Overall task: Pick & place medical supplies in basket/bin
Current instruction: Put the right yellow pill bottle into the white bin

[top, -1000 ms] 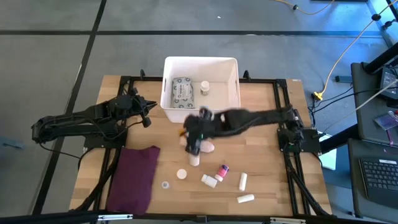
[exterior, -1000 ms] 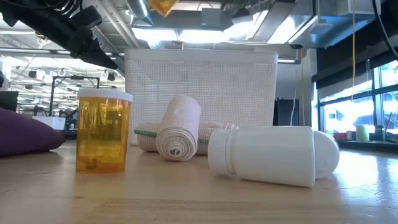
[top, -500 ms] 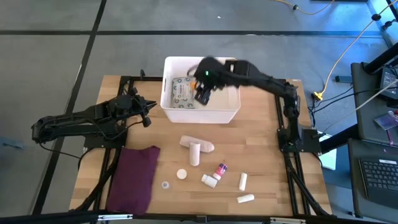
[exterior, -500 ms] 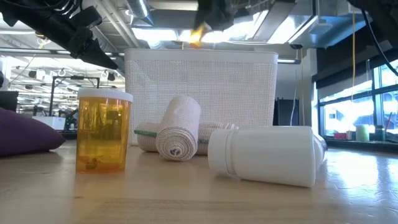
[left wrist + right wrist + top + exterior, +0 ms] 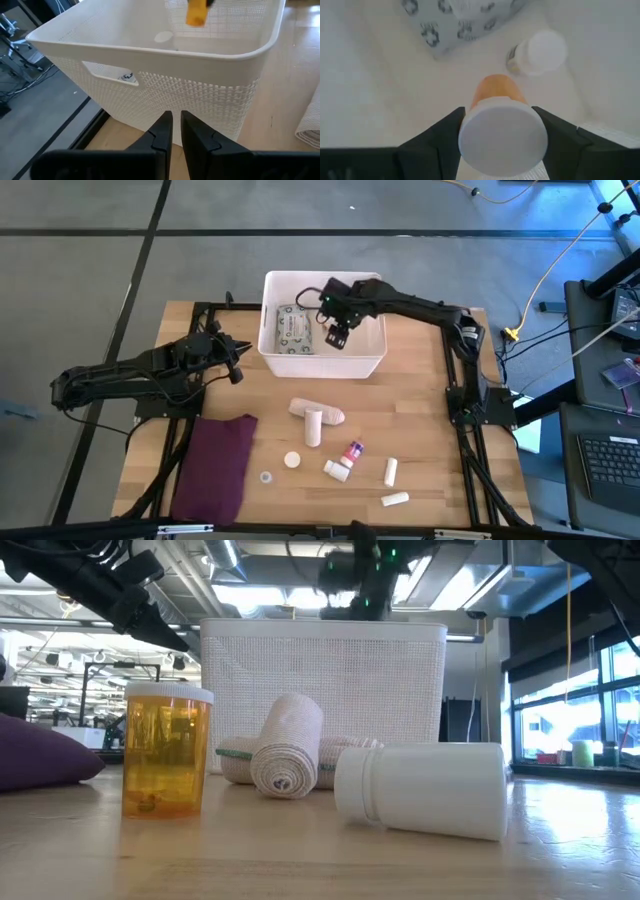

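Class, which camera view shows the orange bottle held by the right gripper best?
The right wrist view: the orange bottle is in the lower middle of the frame, white cap toward the camera, between the right gripper's fingers above the bin. The left wrist view shows a small orange piece; the high and low views hide it behind the gripper.

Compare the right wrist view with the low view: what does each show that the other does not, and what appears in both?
Only the right wrist view shows the tub's inside: the grey-green packet and a small white-capped vial on its floor, beneath the orange bottle held between the right gripper's jaws. Only the low view shows supplies on the table: an amber bottle, a bandage roll, a white bottle on its side, plus the maroon cloth. Both show the white tub and the right gripper.
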